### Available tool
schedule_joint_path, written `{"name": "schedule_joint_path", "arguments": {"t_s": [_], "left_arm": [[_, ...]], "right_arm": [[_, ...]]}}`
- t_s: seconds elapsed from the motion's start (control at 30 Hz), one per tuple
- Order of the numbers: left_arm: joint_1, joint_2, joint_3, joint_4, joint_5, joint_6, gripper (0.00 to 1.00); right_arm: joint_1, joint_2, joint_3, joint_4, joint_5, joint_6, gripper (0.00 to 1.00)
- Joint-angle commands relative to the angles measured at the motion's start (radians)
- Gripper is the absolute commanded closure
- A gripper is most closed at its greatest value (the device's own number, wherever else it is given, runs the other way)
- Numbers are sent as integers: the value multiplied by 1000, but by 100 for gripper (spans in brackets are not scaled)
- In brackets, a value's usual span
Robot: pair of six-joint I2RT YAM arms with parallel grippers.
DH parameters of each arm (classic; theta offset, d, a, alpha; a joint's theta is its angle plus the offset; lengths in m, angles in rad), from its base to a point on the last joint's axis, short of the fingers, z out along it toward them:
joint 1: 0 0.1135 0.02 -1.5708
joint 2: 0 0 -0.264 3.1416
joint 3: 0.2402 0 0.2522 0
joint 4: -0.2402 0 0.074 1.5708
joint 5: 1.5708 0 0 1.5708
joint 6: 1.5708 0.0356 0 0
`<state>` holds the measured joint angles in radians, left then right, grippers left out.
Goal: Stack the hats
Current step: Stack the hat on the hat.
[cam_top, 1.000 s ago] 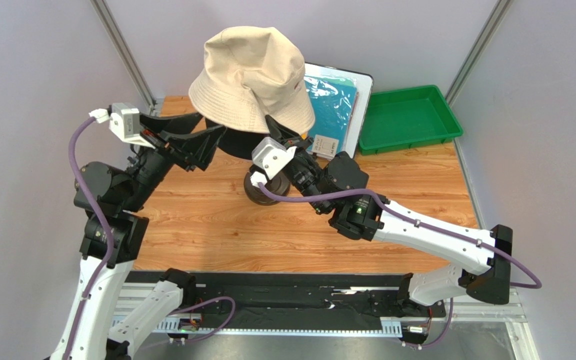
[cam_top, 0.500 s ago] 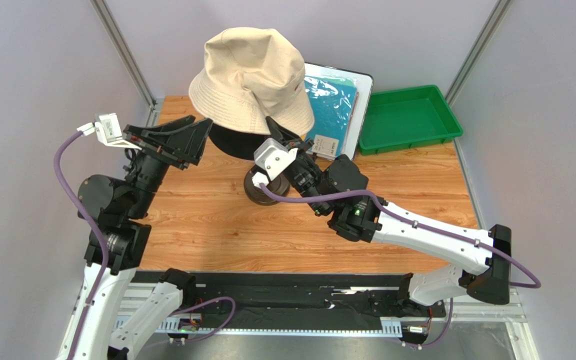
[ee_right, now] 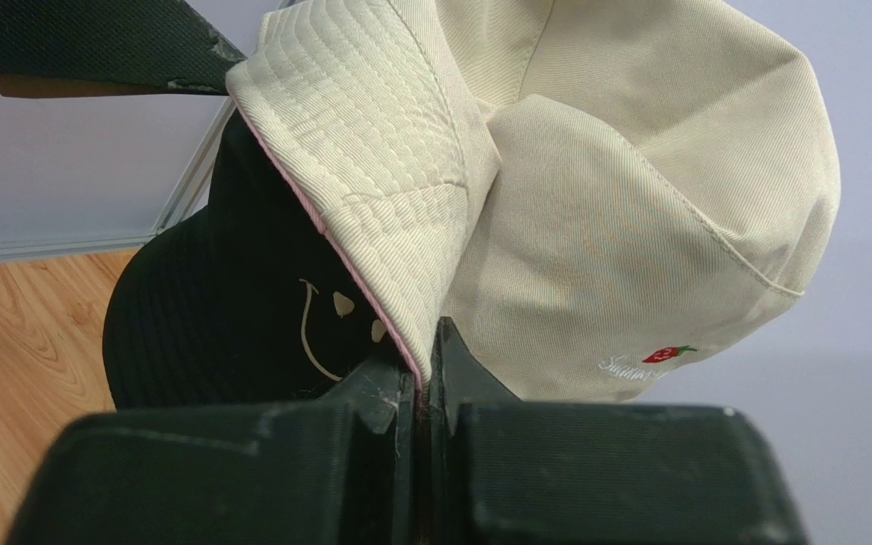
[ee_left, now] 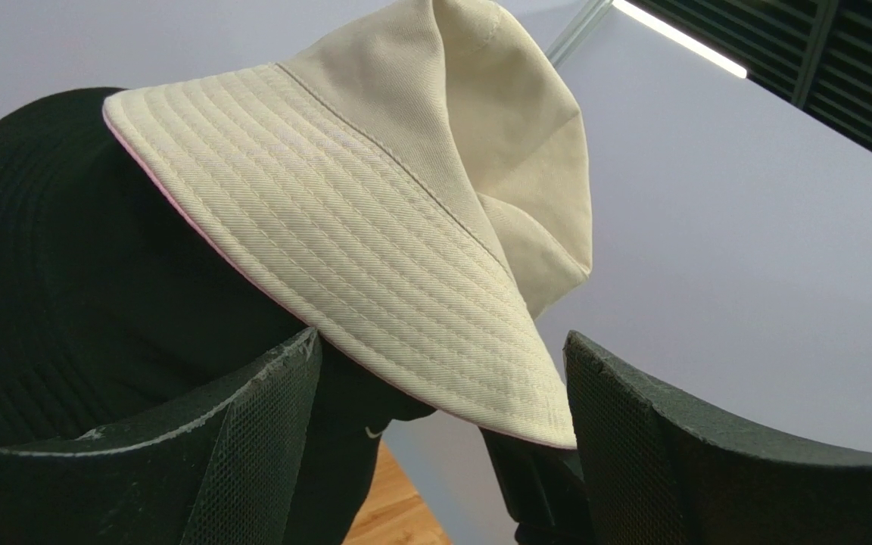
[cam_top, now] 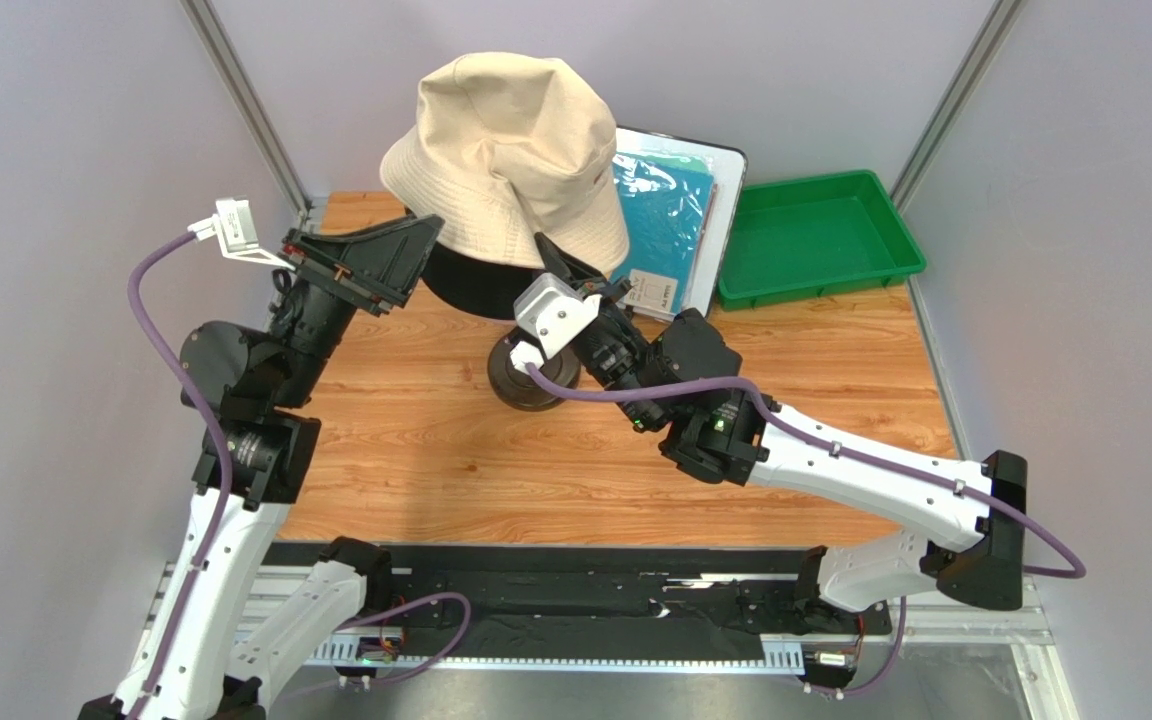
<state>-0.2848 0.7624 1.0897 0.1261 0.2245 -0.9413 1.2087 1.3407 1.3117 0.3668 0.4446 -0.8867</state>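
Pinching the beige hat (ee_right: pixel 634 204) by its brim, the right claw (ee_right: pixel 427 354) is pressing shut on the cloth; its own wrist view is showing that. Left claw (ee_left: pixel 441 341) is hanging spread, brim edge between its fingers (ee_left: pixel 236 454), contact unclear. Top view is showing the beige hat sitting over the black hat (cam_top: pixel 462 282), above the table (cam_top: pixel 432 450). Right wrist view is also showing a smiley (ee_right: pixel 333 324) on the black one.

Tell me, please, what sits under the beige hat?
A black hat sits directly under the beige hat, with a thin pink edge along the beige brim's underside. Whatever the black hat covers is hidden; only a dark round base shows below.
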Motion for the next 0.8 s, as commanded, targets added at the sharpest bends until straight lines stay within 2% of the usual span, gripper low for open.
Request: {"name": "schedule_joint_path", "arguments": {"t_s": [0.0, 0.1, 0.4, 0.7, 0.77], "left_arm": [[16, 23, 1, 89, 41, -76, 17], [19, 38, -13, 92, 85, -113, 19], [21, -21, -60, 64, 75, -117, 18], [30, 50, -25, 173, 52, -174, 18], [38, 63, -31, 203, 47, -192, 22]], "right_arm": [[8, -34, 6, 9, 5, 26, 100], [8, -29, 11, 12, 12, 25, 100], [9, -20, 27, 6, 5, 26, 100], [25, -6, 20, -2, 11, 8, 100], [28, -3, 18, -3, 13, 6, 100]]}}
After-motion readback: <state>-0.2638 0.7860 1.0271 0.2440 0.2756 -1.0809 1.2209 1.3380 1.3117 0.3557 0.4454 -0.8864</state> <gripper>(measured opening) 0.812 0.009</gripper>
